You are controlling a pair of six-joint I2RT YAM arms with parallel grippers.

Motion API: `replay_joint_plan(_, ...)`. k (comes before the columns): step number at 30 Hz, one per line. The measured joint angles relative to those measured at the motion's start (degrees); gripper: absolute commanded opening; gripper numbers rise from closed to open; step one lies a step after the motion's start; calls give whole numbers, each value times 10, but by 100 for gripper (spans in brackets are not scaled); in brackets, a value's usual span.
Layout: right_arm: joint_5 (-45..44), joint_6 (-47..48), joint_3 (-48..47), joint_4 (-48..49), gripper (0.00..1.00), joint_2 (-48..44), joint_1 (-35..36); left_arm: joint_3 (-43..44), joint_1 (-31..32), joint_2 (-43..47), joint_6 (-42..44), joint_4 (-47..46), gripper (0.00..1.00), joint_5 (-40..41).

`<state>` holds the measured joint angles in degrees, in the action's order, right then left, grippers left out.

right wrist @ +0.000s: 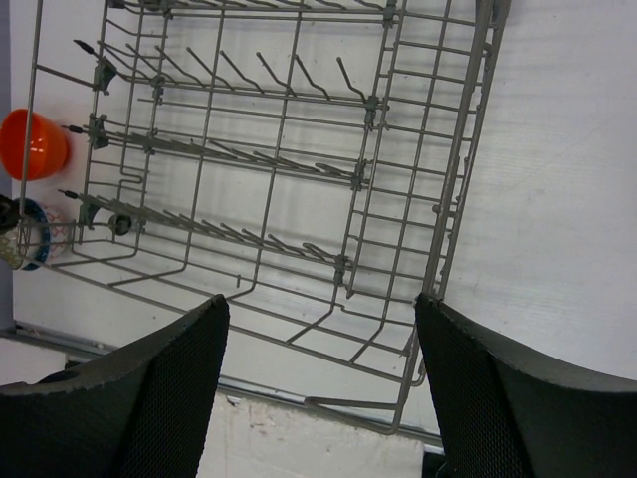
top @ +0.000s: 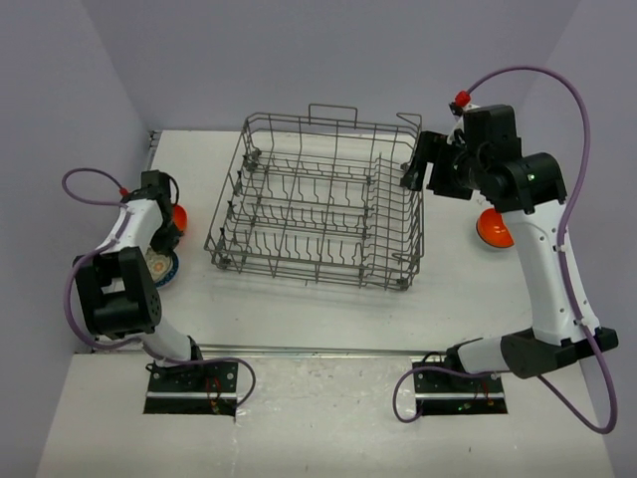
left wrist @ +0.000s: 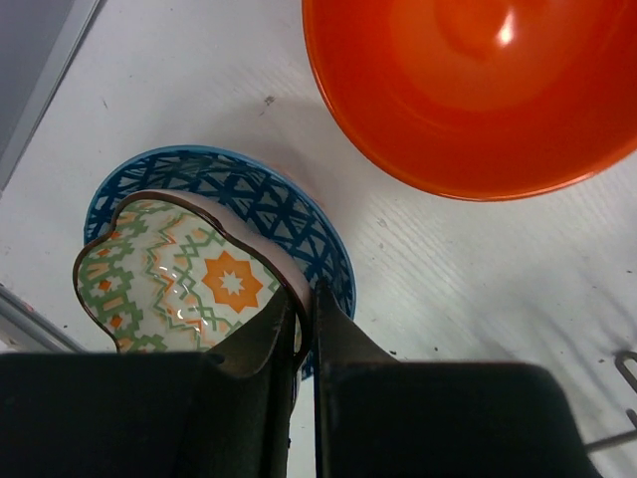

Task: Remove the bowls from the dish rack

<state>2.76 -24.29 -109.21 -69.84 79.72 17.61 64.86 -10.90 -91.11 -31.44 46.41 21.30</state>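
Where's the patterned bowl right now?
The patterned bowl is left of the rack, its rim pinched by the left hand, over a blue bowl beside an orange bowl; lower left in the left wrist view.

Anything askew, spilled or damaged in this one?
Only one thing: the patterned bowl, pinched at its rim by the left gripper, sits off-centre over the blue lattice bowl. Nothing looks spilled or broken, and the dish rack looks empty.

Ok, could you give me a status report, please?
Left gripper shut on patterned bowl, atop blue lattice bowl. Right gripper open above empty dish rack. Nothing blocking.
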Motion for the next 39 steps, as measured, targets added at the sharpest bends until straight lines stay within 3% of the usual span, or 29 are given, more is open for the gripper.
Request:
replay_joint_plan(13, 0, 1, 19, 1, 76, -12, 0, -9, -17, -56, 20, -28, 0, 5)
replay_joint_plan(15, 0, 1, 28, 1, 76, -12, 0, -6, -21, -59, 21, -31, 11, 5)
replay_joint_plan(18, 0, 1, 35, 1, 76, -12, 0, -6, -23, -60, 21, -34, 18, 2)
replay_joint_plan(23, 0, 1, 36, 1, 77, -12, 0, -8, -26, -61, 21, -36, 22, -12)
replay_joint_plan(30, 0, 1, 36, 1, 77, -9, 0, -10, -29, -51, 18, -37, 39, -64)
replay_joint_plan(39, 0, 3, 36, 2, 89, 4, 0, -31, -25, 40, -17, -35, 48, -177)
